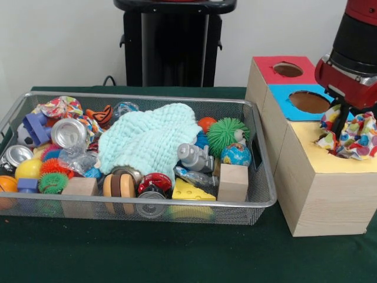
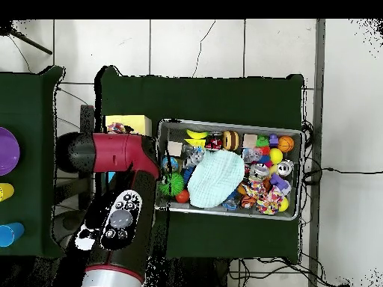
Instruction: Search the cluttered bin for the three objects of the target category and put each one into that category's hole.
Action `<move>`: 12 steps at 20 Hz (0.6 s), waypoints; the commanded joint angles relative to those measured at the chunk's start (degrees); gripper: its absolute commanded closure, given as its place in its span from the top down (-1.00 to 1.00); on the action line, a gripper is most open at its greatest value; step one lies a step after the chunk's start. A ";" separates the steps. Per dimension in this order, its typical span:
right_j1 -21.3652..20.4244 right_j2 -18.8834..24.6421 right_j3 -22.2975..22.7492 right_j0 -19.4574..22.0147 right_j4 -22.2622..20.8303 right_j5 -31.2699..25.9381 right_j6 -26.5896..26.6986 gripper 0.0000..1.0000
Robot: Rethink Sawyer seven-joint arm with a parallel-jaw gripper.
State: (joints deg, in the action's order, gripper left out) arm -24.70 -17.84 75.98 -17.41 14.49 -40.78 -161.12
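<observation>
The wire mesh bin (image 1: 268, 203) is full of small toys, cans and blocks; it also shows in the overhead view (image 2: 228, 124). A large crinkled pale cloth (image 1: 147, 138) lies across its middle, and it shows in the overhead view (image 2: 215, 179) too. My gripper (image 1: 346, 131) is to the right of the bin, over the yellow top of the wooden box (image 1: 324, 171). It is shut on a small multicoloured speckled fabric piece (image 1: 360, 140) that bunches around the fingertips just above the yellow surface. A similar speckled fabric (image 1: 62, 107) lies at the bin's far left corner.
The wooden box has a red section with a hole (image 1: 288, 69) and a blue section with a hole (image 1: 309, 102) behind the yellow one. Wooden blocks (image 1: 233, 182), a yellow cheese wedge (image 1: 191, 191) and a green spiky ball (image 1: 227, 134) lie in the bin. In the overhead view the arm (image 2: 120, 202) covers most of the box.
</observation>
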 commanded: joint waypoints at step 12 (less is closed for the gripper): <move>21.87 4.29 -11.88 -0.08 -1.92 6.64 -5.31 -1.00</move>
State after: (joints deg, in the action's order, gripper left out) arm -20.36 -20.67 67.94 -18.39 14.25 -50.10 -161.12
